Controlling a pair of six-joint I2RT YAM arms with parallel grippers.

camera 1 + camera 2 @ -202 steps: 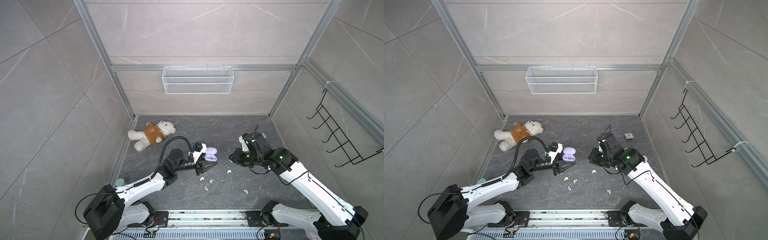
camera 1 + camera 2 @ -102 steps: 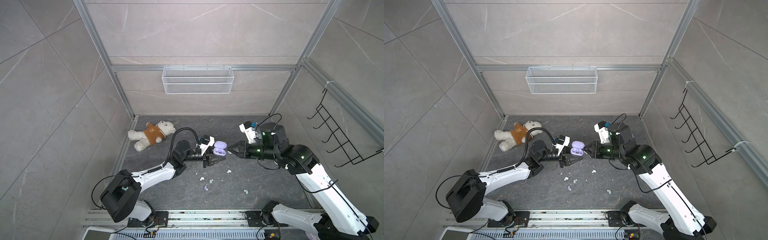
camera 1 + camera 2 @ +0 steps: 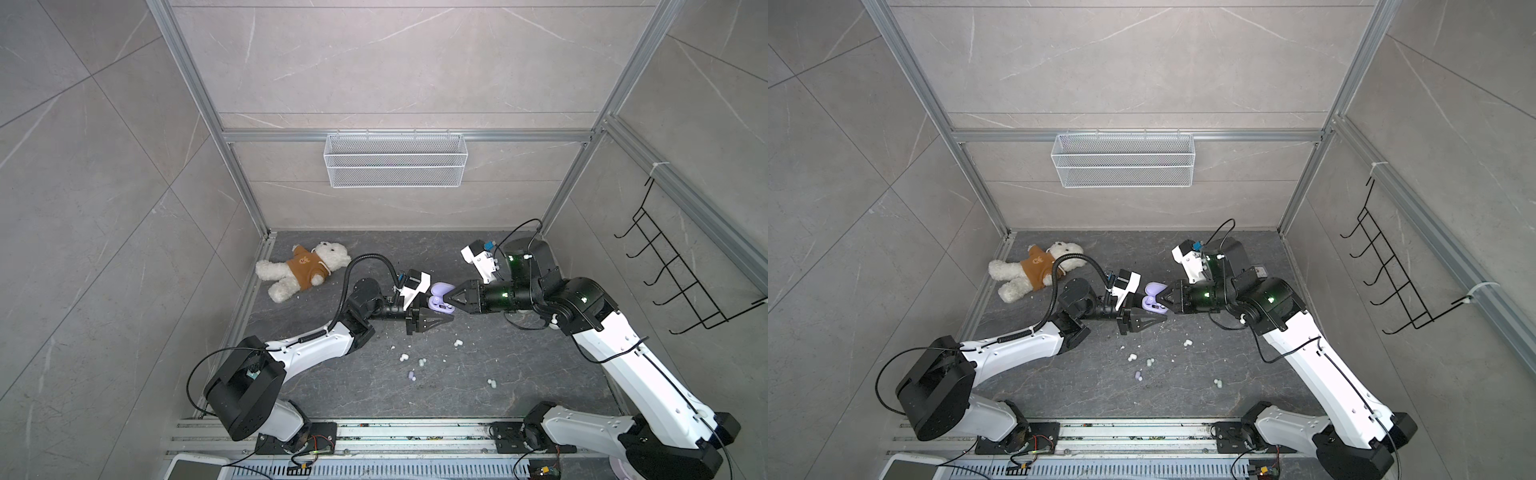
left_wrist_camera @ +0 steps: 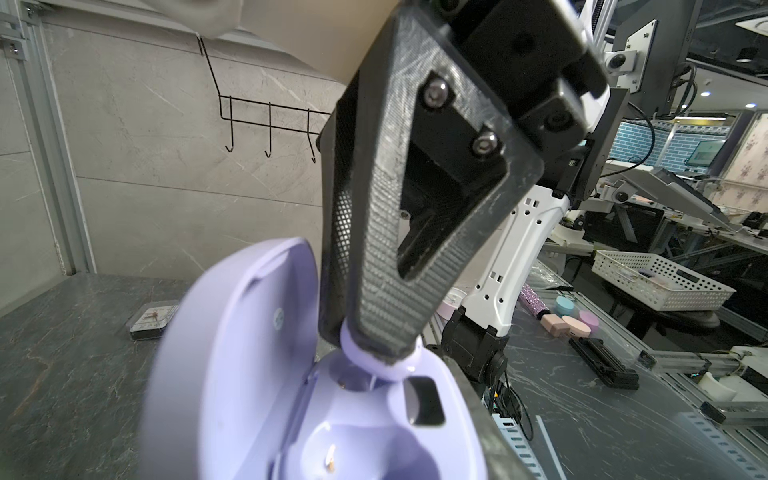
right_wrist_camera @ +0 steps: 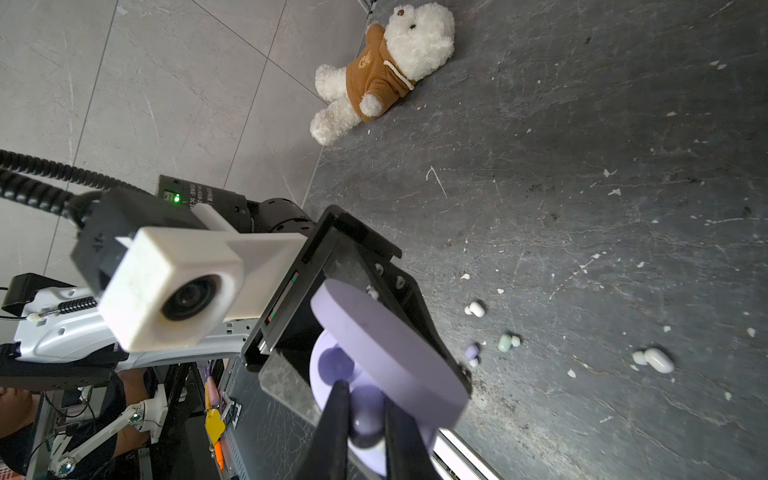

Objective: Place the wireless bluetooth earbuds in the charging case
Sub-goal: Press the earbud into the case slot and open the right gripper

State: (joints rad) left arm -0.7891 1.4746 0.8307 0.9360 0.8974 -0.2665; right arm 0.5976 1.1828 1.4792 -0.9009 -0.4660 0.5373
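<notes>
My left gripper (image 3: 439, 308) is shut on the open lilac charging case (image 3: 440, 296), holding it above the floor in both top views. The case lid (image 4: 232, 332) stands up and one socket (image 4: 332, 453) is bare. My right gripper (image 5: 365, 419) is shut on a lilac earbud (image 5: 368, 413). It holds the bud at the case's other socket (image 4: 353, 380), bud (image 4: 374, 361) touching the rim. Several loose earbuds lie on the floor below: white (image 3: 404, 356), mint (image 3: 422, 362), lilac (image 3: 411, 376).
A teddy bear (image 3: 305, 270) lies at the back left of the dark floor. A wire basket (image 3: 395, 166) hangs on the back wall and a black hook rack (image 3: 673, 282) on the right wall. A small clear box (image 3: 1260, 272) sits back right. White crumbs dot the floor.
The left gripper carried the case up and to the right. The right gripper swung in from the right, and its tip with the earbud now meets the case.
</notes>
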